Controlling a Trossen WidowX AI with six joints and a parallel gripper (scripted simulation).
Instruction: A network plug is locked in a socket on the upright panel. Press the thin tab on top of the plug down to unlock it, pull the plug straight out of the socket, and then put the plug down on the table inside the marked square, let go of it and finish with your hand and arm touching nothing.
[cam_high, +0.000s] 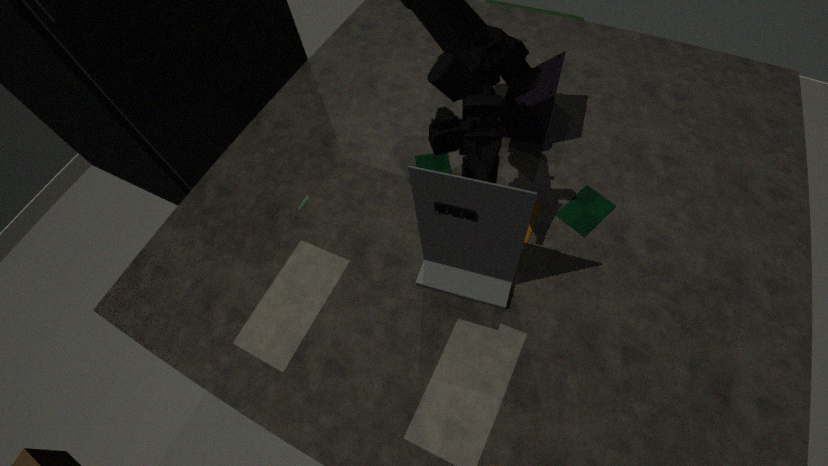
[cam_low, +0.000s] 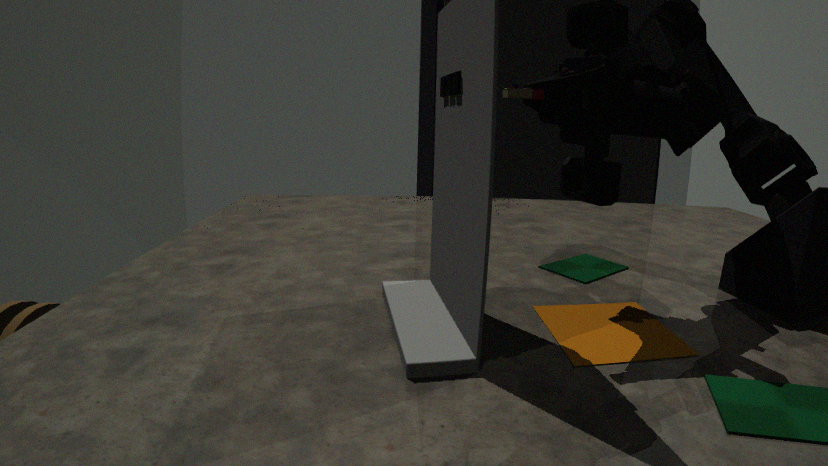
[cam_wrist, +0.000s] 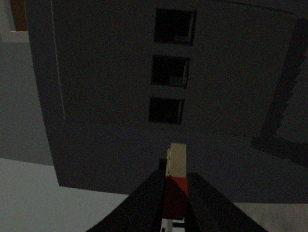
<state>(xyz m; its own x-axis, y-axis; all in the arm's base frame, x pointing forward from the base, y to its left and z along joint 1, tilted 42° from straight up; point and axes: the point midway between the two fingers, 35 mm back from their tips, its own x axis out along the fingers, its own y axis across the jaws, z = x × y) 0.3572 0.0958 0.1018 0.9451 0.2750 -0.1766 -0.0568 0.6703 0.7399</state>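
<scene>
Behind the upright panel (cam_low: 463, 173), on the side facing my arm, my pincer (cam_wrist: 175, 194) is clamped on the plug (cam_wrist: 177, 173), its cream tip and red body showing between my dark fingers. From the side the plug (cam_low: 521, 92) hangs level in the air, just apart from the panel's face, so I judge the tab pressed and the pull-out done; all three sockets (cam_wrist: 174, 62) in the wrist view look dark and vacant. What is left: carry the plug down to the marked square on the table (cam_low: 231, 289), set it flat, release it and lift away until I touch nothing. Several coloured squares lie by the panel's near side: an orange one (cam_low: 591, 329) closest to its base and green ones (cam_low: 582, 267) further toward the table's edges; which is the target I cannot tell. No brand, label or writing can be read anywhere, not on the panel, the plug or my arm.
</scene>
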